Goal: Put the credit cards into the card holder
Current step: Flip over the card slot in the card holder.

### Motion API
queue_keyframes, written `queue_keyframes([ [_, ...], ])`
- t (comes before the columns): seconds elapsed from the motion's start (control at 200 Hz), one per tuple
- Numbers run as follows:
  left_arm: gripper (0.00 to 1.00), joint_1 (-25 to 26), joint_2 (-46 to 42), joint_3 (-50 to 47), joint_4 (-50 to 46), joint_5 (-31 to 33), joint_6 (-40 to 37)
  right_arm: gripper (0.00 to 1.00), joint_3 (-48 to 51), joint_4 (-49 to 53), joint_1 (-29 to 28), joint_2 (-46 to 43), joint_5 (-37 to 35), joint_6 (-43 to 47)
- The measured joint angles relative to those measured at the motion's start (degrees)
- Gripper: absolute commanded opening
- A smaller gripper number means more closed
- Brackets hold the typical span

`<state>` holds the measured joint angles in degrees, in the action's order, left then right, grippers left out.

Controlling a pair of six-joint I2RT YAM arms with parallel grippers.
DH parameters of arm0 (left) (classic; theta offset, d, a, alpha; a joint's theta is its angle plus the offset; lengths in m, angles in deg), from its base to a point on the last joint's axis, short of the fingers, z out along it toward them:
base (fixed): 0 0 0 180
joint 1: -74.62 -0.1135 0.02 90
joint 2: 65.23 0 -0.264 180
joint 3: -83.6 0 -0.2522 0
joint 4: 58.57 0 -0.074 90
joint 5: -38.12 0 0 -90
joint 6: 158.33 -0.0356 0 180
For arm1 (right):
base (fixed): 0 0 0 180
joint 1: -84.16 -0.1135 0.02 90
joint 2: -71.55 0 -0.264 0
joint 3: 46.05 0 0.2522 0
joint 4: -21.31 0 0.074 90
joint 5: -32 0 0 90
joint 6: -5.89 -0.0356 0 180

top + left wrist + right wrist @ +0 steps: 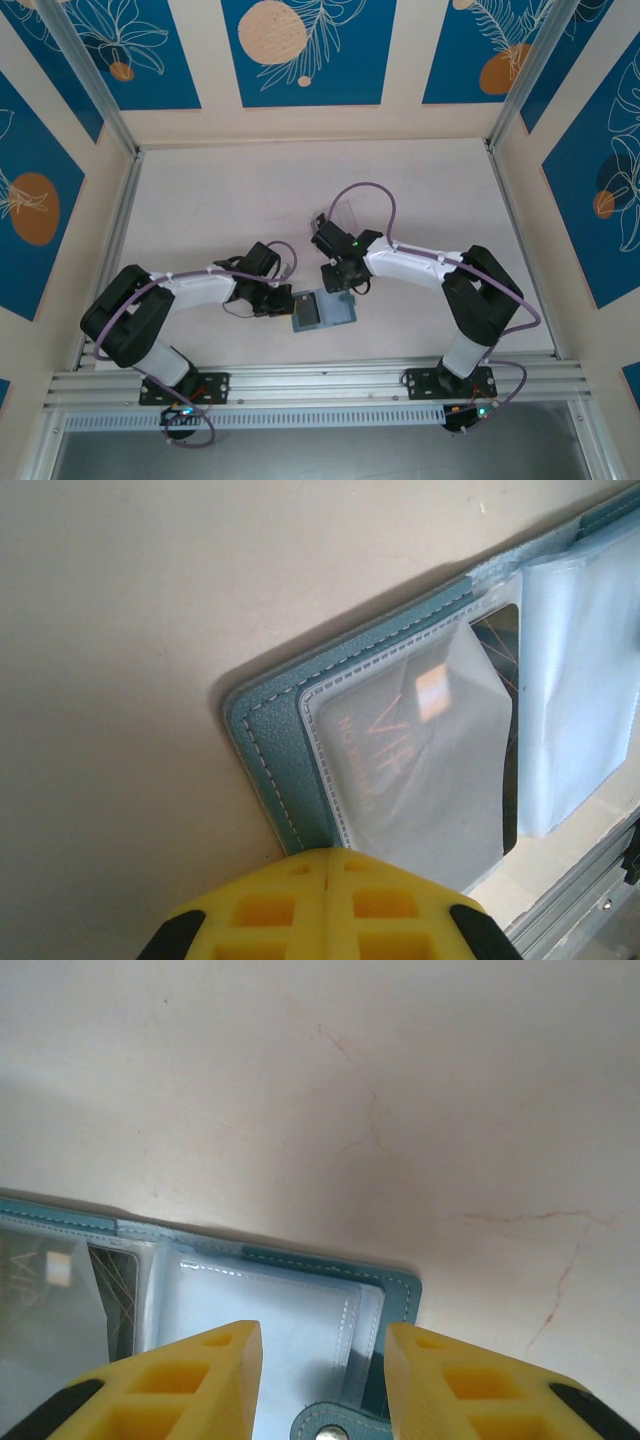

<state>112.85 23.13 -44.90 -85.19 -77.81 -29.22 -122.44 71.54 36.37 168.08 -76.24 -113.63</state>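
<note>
Teal card holder [322,310] lies open and flat on the pale desk [300,190], clear pockets facing up. From above, its long axis runs left to right, with the right end turned slightly away from me.

My left hand [283,299] sits at the card holder's left short edge. In the left wrist view its yellow fingers [270,910] are pressed together with only a thin seam between them, right where the stitched teal border meets them. I cannot tell if they pinch the cover.

One dark credit card [497,645] with faint lettering sits in the card holder's left half, behind a frosted sleeve [440,770] whose free edge lifts off the card. The credit card's long side runs across the card holder's long axis.

My right hand [325,1335] hovers over the card holder's right half, fingers spread apart and gripping nothing. Between them lie an empty clear pocket [270,1320] and a teal snap tab [328,1426].
</note>
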Motion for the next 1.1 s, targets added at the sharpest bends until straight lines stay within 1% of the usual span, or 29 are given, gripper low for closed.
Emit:
queue_keyframes([
  [0.425, 0.03, -0.2, 0.3, 0.0, 0.0, -0.5, 0.0, 0.39, -0.3, -1.3, -0.3, 5.3, 1.8, 2.4],
  [0.715, 0.04, -0.3, 0.3, 0.0, 0.1, -0.6, 0.0, 0.34, -0.4, -1.9, -1.0, 5.7, 1.4, 2.5],
  [0.795, 0.04, -0.3, 0.3, 0.0, 0.1, -0.6, 0.0, 0.37, -0.4, -1.9, -1.5, 5.7, 0.5, 2.4],
  [0.9, 0.04, -0.3, 0.3, 0.0, 0.1, -0.6, 0.0, 0.38, -0.4, -1.7, -2.2, 5.9, -1.2, 1.9],
  [1.065, 0.04, -0.3, 0.3, 0.0, 0.1, -0.7, 0.0, 0.4, -1.1, 1.2, -4.9, 5.6, -7.3, 0.8],
  [1.1, 0.04, -0.3, 0.3, 0.0, 0.1, -0.7, 0.0, 0.42, -1.1, 1.9, -5.5, 5.2, -8.3, 0.8],
])
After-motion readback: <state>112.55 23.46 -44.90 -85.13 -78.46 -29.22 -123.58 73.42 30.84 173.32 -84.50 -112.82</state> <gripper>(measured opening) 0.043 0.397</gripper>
